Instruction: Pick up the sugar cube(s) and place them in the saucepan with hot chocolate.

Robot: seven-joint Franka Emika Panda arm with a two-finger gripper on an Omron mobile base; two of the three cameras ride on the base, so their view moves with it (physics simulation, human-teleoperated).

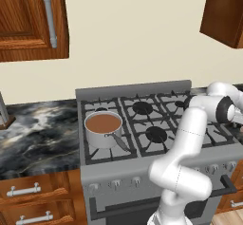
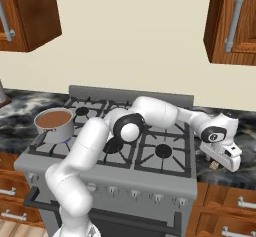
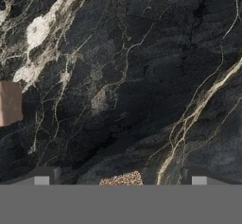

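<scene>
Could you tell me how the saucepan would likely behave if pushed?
The saucepan looks nearly full of brown liquid, so a shove would probably slosh it. Pushed at its long handle, it may pivot on the stove grate rather than slide.

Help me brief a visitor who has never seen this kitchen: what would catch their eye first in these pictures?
Probably the white arm stretching across the gas stove to the dark marble counter at its right, where its tool hangs low with fingers wide apart. Next, the saucepan with hot chocolate on the stove's front left burner. In the hand view, a speckled brown sugar cube lies between the fingertips.
</scene>
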